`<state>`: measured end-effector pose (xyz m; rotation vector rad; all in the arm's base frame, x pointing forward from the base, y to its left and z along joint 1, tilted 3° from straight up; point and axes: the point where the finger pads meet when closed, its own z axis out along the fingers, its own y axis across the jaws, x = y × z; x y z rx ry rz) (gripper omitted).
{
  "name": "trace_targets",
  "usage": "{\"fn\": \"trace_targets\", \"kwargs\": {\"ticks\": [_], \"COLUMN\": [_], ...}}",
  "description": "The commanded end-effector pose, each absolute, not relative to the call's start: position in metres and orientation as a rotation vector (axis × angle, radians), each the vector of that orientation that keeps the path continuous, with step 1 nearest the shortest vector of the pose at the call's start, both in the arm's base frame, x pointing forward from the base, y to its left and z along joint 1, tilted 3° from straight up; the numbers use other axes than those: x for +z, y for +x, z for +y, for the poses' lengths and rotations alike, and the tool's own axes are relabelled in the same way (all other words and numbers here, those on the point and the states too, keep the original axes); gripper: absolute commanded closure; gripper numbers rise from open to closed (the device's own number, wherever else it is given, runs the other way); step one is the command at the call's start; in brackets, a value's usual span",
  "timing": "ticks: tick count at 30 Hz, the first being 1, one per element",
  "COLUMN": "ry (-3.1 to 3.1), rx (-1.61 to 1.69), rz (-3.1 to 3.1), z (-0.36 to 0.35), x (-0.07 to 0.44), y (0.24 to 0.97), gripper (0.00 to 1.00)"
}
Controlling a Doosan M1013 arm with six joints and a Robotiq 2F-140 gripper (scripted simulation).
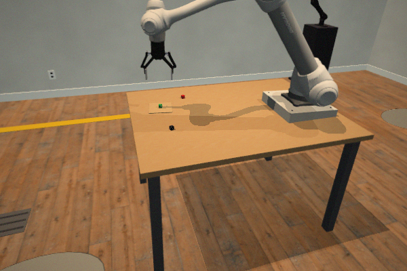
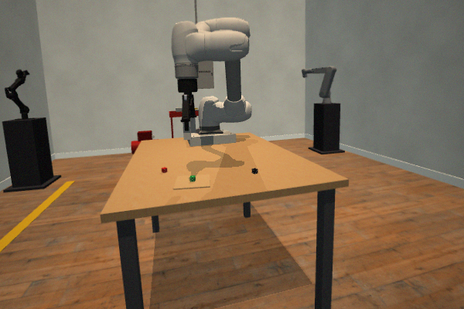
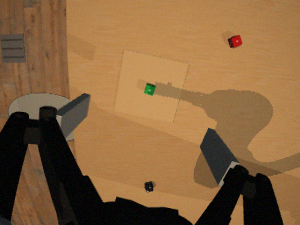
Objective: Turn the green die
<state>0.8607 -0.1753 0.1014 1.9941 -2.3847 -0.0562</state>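
Observation:
A green die [image 1: 160, 106] [image 2: 192, 178] [image 3: 149, 89] sits flat on the mat [image 1: 153, 110] [image 2: 201, 184] [image 3: 131, 63], fully inside its edges. Its top number is too small to read surely. A red die [image 1: 182, 96] [image 2: 164, 169] [image 3: 235, 41] lies on the table off the mat; in the wrist view its top seems to show one pip. A black die [image 1: 171, 127] [image 2: 254, 171] [image 3: 149, 186] lies on the table on the other side of the mat. My gripper [image 1: 159, 78] [image 3: 148, 122] is wide open and empty, pointing down high above the table.
The wooden table [image 1: 203, 149] [image 2: 278, 170] bears the dice, the mat and the arm's base [image 1: 298, 112] at its far end from the mat. The arm's shadow falls across the table and onto the mat, reaching the green die.

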Motion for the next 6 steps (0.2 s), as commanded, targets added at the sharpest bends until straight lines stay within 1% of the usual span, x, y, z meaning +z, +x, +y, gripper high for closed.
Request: {"fn": "trace_targets", "kwargs": {"ticks": [1,6], "ry": [1.994,1.994], "rx": [-0.056,-0.056], "rz": [-2.385,-2.385], "z": [-0.1752,-0.1752], "x": [0.1016,0.1016], "y": [0.8606,0.8606], "gripper": [0.00,0.00]}}
